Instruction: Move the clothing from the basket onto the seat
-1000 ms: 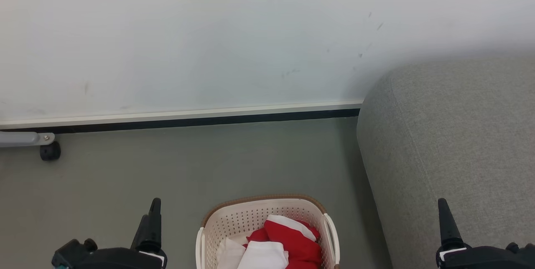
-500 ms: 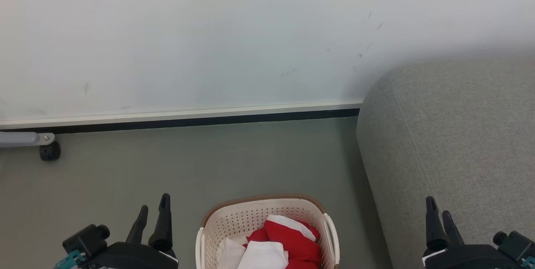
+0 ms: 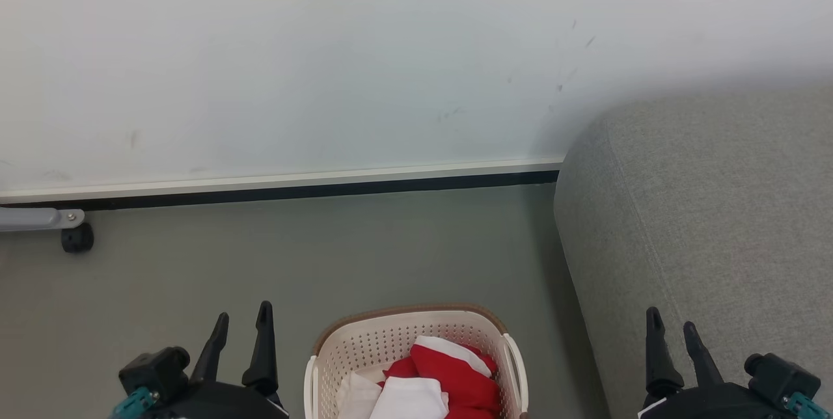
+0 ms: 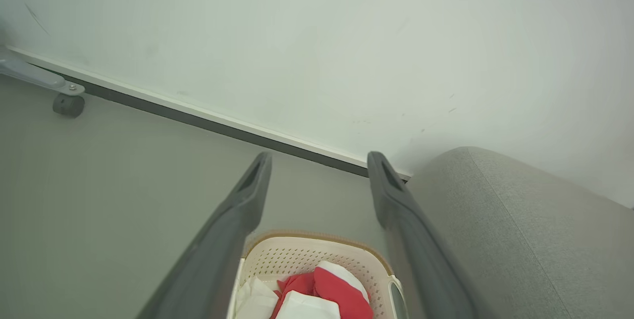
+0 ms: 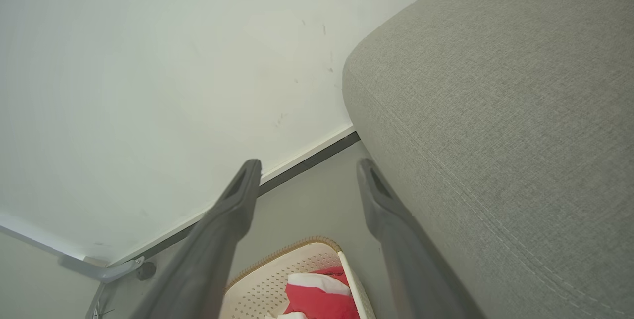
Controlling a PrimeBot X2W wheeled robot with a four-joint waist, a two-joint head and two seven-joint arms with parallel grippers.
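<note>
Your clothing (image 3: 436, 383) sits heaped in the basket (image 3: 364, 347), on the floor (image 3: 325, 250) just beside the seat (image 3: 716, 211), at its rounded end, so the carry is short. Left gripper (image 3: 244, 311) and right gripper (image 3: 670, 318) hang spread wide, empty, flanking it for a reach. Versus a second ago — both wrists have rolled and edged inward; basket unmoved.

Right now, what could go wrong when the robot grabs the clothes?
The clothing lies bunched in the basket, so the left tool might lift only part. It could also snag the basket's holes and tip it. Floor shows between basket and seat, so a loose piece might land there.
</note>
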